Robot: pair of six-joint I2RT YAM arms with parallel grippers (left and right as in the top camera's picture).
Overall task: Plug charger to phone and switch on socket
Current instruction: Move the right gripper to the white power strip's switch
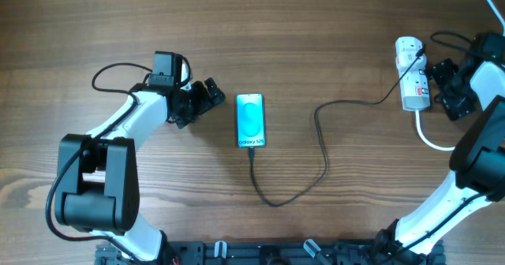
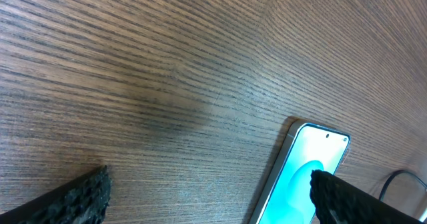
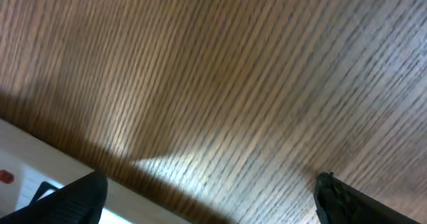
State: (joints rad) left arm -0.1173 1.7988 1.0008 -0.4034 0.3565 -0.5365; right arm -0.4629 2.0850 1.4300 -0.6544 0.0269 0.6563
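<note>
One phone [image 1: 250, 121], one charger [image 1: 322, 156] and one socket [image 1: 413, 77] are lying on a wooden table [image 1: 331, 28].
The phone is sitting mid-table, the charger trailing to the socket near the far right corner; the left gripper [image 1: 213, 97] and right gripper [image 1: 436, 87] are both gaping, gripping nothing.

The brown wooden bench [image 1: 316, 28] shows fine straight grain, matt with a faint sheen. Beside the left gripper [image 1: 211, 96], the flat teal-screened phone [image 2: 303, 171] looks like glossy glass with a smooth pale rim. That gripper's black fingers [image 2: 77, 199] are rough and pebbled. By the right gripper [image 1: 435, 83], the white elongated plastic socket [image 1: 412, 76] looks smooth.
</note>
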